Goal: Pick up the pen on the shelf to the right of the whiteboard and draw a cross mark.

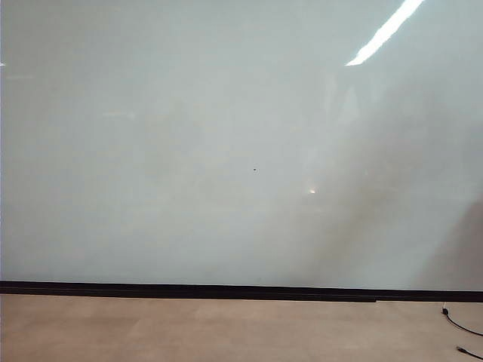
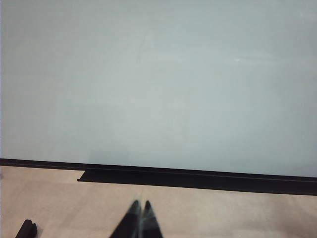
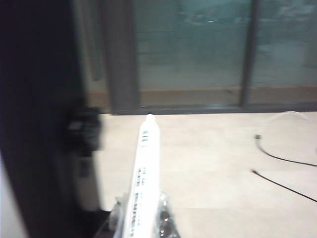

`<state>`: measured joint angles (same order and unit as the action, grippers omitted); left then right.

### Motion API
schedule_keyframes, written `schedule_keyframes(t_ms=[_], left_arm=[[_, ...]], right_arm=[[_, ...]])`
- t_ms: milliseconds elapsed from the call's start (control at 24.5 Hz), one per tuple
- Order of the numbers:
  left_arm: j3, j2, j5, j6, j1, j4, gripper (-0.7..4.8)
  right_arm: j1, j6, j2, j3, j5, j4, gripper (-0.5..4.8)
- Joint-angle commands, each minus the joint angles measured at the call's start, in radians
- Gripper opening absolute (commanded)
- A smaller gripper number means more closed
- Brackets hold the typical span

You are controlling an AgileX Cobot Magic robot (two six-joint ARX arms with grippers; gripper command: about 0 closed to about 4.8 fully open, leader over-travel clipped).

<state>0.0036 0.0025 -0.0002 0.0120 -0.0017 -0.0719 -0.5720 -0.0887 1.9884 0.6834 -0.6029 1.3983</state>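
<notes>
The right claw (image 3: 141,220) is clenched round the pen (image 3: 142,178); the left claw (image 2: 140,206), pinched together, faces the bare whiteboard (image 1: 189,136).

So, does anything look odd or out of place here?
Little. The right gripper is shut on the pen. The left gripper is shut, holding nothing. The whiteboard is blank except a tiny speck. Loose cables lie on the floor.

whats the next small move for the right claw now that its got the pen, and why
Probably swing the right claw, shut on the slim white pen, toward the large glossy pale whiteboard. The right wrist view faces floor and glass panels, not the board, which shows only a tiny speck. The left claw sits shut, facing the whiteboard.
</notes>
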Motion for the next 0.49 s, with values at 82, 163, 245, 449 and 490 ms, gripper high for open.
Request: schedule_keyframes(t_ms=[82,163,245,449,490], left_arm=[[0.003,0.001,0.003,-0.004,0.0,0.005,-0.04],[0.003,0.001,0.003,-0.004,0.0,0.005,-0.05],[0.003,0.001,0.003,-0.004,0.0,0.005,-0.04],[0.003,0.001,0.003,-0.004,0.0,0.005,-0.04],[0.003,0.001,0.003,-0.004,0.0,0.005,-0.04]], right_arm=[[-0.001,-0.001,-0.019,-0.025,0.134,0.013,-0.03],[-0.001,-0.001,-0.044,-0.057,0.207,0.013,-0.03],[0.005,-0.001,-0.087,-0.099,0.277,0.014,-0.05],[0.071,0.013,-0.253,-0.227,0.523,0.013,-0.05],[0.087,0.018,-0.289,-0.251,0.565,0.013,-0.04]])
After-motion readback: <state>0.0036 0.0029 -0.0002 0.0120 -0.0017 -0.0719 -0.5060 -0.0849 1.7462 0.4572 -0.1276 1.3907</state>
